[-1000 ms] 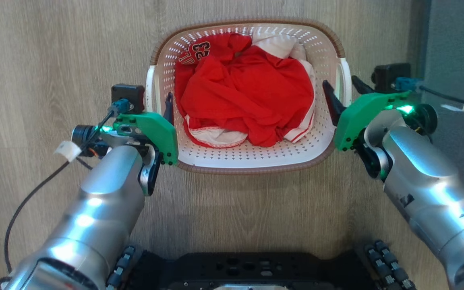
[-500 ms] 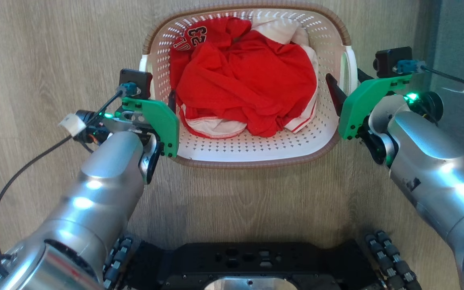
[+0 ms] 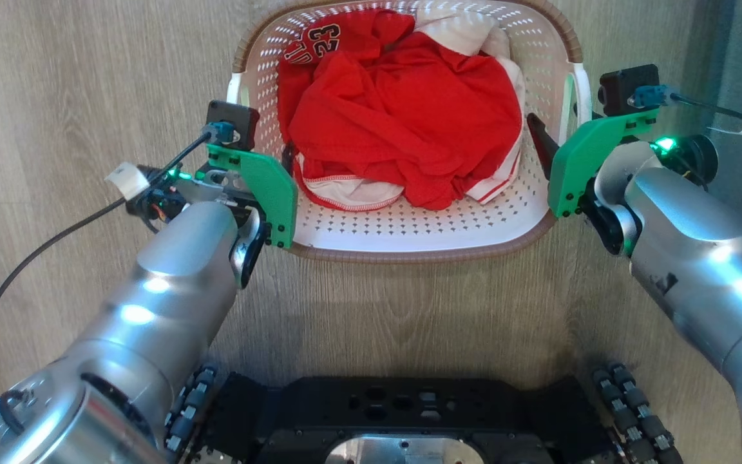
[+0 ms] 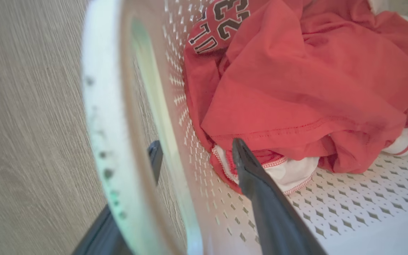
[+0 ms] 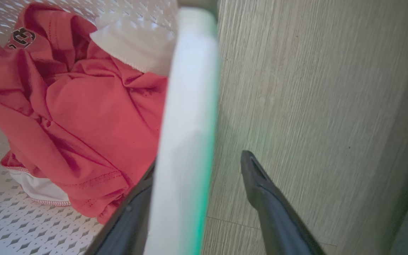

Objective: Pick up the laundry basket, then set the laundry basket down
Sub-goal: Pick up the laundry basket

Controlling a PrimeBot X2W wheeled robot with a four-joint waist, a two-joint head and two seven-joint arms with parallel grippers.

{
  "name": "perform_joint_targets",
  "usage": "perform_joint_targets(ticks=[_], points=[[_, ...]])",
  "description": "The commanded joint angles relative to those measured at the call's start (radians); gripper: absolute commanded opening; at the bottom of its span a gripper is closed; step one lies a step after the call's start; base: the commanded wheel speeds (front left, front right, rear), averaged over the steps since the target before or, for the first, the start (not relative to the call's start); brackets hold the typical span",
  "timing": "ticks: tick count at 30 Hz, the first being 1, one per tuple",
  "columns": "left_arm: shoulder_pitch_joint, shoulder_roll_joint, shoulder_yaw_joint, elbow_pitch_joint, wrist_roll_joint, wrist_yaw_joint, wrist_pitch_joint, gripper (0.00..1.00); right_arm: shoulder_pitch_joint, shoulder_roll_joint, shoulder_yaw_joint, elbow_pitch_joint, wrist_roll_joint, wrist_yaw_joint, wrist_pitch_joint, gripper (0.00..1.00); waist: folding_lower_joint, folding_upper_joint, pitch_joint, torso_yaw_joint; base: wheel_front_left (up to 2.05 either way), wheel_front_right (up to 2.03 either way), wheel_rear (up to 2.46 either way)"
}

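White handles are straddled on both sides: the left jaws stand wide apart across the left handle (image 4: 101, 106), the right jaws likewise across the right handle (image 5: 190, 106), and neither is clamped. The basket (image 3: 409, 225), holding red clothes (image 3: 403, 116), lies ahead over the wood floor (image 3: 87, 96). In the last second it has grown and climbed in the head view, but the camera shifted too. Probably the open hands will close on the handles next; I cannot tell whether the basket has left the floor.

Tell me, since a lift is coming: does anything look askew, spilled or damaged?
Nothing serious. The laundry basket looks intact, red clothes inside. Open, the left hand and right hand each straddle a side handle. Small dark specks mark the left handle.
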Motion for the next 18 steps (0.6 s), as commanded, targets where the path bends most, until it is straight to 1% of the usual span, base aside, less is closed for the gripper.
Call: perform_joint_targets(ticks=[1,8,9,10,11,12,13,14,15,16,18], points=[[0.001,0.02,-0.001,-0.01,-0.013,0.001,0.003,1.0,0.04,0.002,0.019,-0.001,0.012,0.007,-0.015,1.0,0.0,0.0,0.004,0.002,0.0,0.0,0.0],[-0.013,0.02,-0.047,-0.016,-0.055,0.004,-0.001,1.0,0.014,0.004,0.057,0.011,0.041,0.007,-0.023,1.0,0.0,0.0,0.017,0.006,0.0,0.0,0.0],[-0.014,0.02,-0.054,-0.017,-0.062,0.004,-0.002,1.0,0.012,0.004,0.062,0.011,0.046,0.007,-0.023,0.86,0.0,0.0,0.019,0.007,0.0,0.0,0.0],[-0.016,0.02,-0.06,-0.019,-0.068,0.004,-0.003,1.0,0.009,0.003,0.068,0.012,0.051,0.007,-0.024,0.51,0.0,0.0,0.02,0.008,0.0,0.0,0.0],[-0.017,0.02,-0.066,-0.02,-0.074,0.003,-0.003,1.0,0.007,0.003,0.072,0.012,0.055,0.007,-0.025,0.31,0.0,0.0,0.021,0.009,0.0,0.0,0.0],[-0.017,0.02,-0.072,-0.022,-0.082,0.001,-0.003,1.0,0.005,0.002,0.077,0.013,0.06,0.007,-0.026,0.0,0.0,0.0,0.021,0.01,0.0,0.0,0.0],[-0.018,0.02,-0.077,-0.024,-0.089,0.0,-0.003,0.86,0.004,0.001,0.083,0.013,0.064,0.007,-0.028,0.0,0.0,0.0,0.022,0.01,0.0,0.0,0.0],[-0.019,0.02,-0.082,-0.025,-0.098,-0.001,-0.003,0.62,0.002,0.0,0.088,0.013,0.068,0.007,-0.03,0.0,0.0,0.0,0.022,0.011,0.0,0.0,0.0],[-0.019,0.02,-0.086,-0.028,-0.107,-0.002,-0.003,0.09,0.001,-0.001,0.094,0.013,0.072,0.007,-0.032,0.0,0.0,0.0,0.022,0.011,0.0,0.0,0.0],[-0.021,0.02,-0.095,-0.03,-0.121,-0.002,-0.007,0.0,-0.002,-0.002,0.103,0.015,0.079,0.007,-0.036,0.0,0.0,0.0,0.022,0.012,0.0,0.0,0.0],[-0.024,0.02,-0.107,-0.029,-0.133,-0.003,-0.007,0.0,-0.004,-0.003,0.112,0.018,0.087,0.007,-0.041,0.0,0.0,0.0,0.022,0.013,0.0,0.0,0.0]])
